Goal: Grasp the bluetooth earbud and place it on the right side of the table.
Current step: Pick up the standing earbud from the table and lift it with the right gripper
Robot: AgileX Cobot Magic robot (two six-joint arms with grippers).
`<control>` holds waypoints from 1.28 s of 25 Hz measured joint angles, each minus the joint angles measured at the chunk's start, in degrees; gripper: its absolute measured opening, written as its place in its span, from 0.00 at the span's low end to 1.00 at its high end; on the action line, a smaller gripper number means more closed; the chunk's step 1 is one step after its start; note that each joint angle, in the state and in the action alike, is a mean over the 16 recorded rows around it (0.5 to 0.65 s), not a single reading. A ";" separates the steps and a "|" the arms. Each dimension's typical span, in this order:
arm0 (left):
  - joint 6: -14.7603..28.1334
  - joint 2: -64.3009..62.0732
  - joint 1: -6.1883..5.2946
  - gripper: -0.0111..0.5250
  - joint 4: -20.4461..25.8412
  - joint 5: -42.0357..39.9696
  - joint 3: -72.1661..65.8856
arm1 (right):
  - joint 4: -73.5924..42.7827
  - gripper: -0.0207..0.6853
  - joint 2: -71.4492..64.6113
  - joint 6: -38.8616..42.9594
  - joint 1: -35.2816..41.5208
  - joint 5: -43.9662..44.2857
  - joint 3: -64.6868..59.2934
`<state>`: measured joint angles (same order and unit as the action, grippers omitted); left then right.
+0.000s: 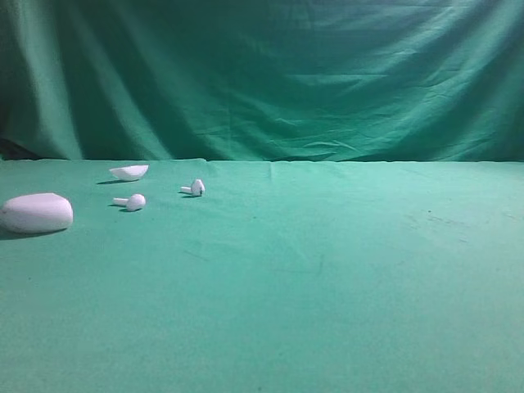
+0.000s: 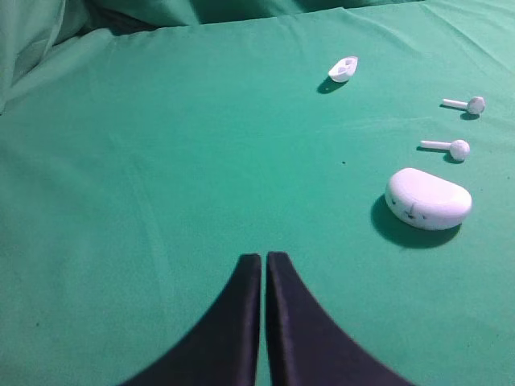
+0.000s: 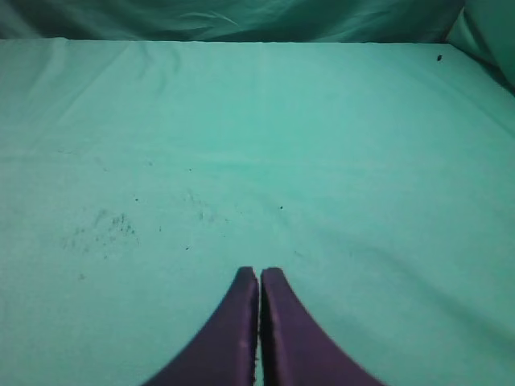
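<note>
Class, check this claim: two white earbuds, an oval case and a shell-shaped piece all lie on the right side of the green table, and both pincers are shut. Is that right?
One thing is wrong: they lie on the left side, as the exterior high view shows: earbuds, case and shell-shaped piece on the table. The rest holds: left pincer and right pincer are shut.

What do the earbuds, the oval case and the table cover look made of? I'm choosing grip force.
The two earbuds look like hard white plastic, smooth with a slight sheen. The oval case seems the same: rounded, glossy, with soft highlights. The table cover appears to be matte green woven cloth, shown by its creases and folds.
</note>
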<state>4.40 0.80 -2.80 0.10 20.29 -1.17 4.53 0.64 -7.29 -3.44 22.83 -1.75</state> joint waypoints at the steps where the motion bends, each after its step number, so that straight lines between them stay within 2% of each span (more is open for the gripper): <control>1: 0.00 0.00 0.00 0.02 0.00 0.00 0.00 | 0.00 0.03 0.00 -0.01 0.00 0.00 0.00; 22: 0.00 0.00 0.00 0.02 0.00 0.00 0.00 | 0.23 0.03 0.00 -0.08 0.00 -0.68 0.00; 32: 0.00 0.00 0.00 0.02 0.00 0.00 0.00 | 4.79 0.03 -0.01 1.12 0.00 -14.75 0.40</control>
<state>4.40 0.80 -2.80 0.10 20.29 -1.17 9.32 0.63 -6.18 -3.44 8.07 -1.34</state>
